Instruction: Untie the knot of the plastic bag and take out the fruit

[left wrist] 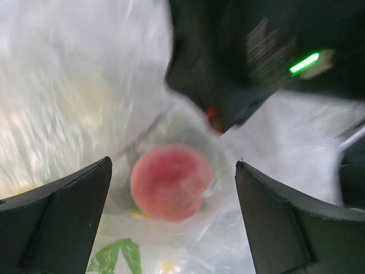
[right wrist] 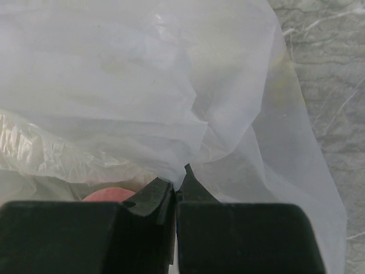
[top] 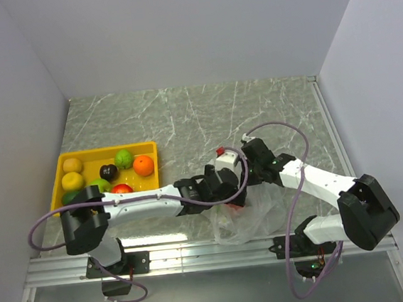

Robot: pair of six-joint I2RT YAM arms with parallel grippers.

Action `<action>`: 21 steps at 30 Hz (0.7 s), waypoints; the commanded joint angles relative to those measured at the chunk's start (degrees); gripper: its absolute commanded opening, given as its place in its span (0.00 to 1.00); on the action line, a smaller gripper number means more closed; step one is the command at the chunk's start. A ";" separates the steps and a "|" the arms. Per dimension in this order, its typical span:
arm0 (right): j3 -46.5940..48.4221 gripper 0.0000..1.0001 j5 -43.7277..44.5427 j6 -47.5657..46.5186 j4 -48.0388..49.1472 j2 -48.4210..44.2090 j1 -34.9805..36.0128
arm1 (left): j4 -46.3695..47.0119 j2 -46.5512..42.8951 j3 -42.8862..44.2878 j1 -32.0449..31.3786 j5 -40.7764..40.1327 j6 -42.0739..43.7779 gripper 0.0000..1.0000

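One pink fruit [left wrist: 170,181] lies in the plastic bag [right wrist: 142,85]; the right gripper [right wrist: 177,184] clamps the film, so the left gripper [left wrist: 173,164], spread wide, should straddle it squarely.

Left arm [top: 142,202], jaws spread wide; right arm [top: 311,177], jaws pinched together (wrists adjacent).

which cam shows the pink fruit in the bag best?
Left wrist: the pink fruit sits whole, slightly blurred, inside the open left gripper. Right wrist: only a sliver; top external: hidden under the arms.
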 commanded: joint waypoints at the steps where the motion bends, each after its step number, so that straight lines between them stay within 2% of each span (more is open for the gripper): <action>1: -1.49 0.00 -0.47 1.74 2.82 -1.53 -1.22 | -2.53 1.64 -1.00 -0.63 -1.18 -5.48 0.95; 7: -3.16 0.00 -0.47 2.45 4.05 -1.35 -1.57 | -1.29 7.87 0.75 -0.89 2.68 -5.94 0.97; 11: -3.95 0.00 -1.87 3.15 4.66 -1.35 -1.66 | -4.81 13.60 4.61 -1.94 2.51 -6.90 0.99; 14: -4.39 0.00 -2.05 3.24 5.01 -1.71 -1.66 | -4.11 15.45 4.62 -2.21 2.69 -8.13 0.99; 16: -4.66 0.00 -1.96 3.33 4.93 -2.14 -1.66 | -4.19 15.54 4.89 -2.21 2.08 -8.57 0.94; 19: -4.92 0.00 -1.61 3.33 4.67 -3.11 -1.66 | -5.16 13.18 4.80 -2.21 0.93 -9.01 0.77; 20: -4.92 0.00 -1.44 3.33 4.58 -3.37 -1.66 | -5.60 12.21 4.28 -2.21 0.23 -9.10 0.65; 21: -5.09 0.00 -0.83 3.33 4.40 -3.64 -1.57 | -5.86 11.16 4.10 -2.21 -0.12 -9.27 0.60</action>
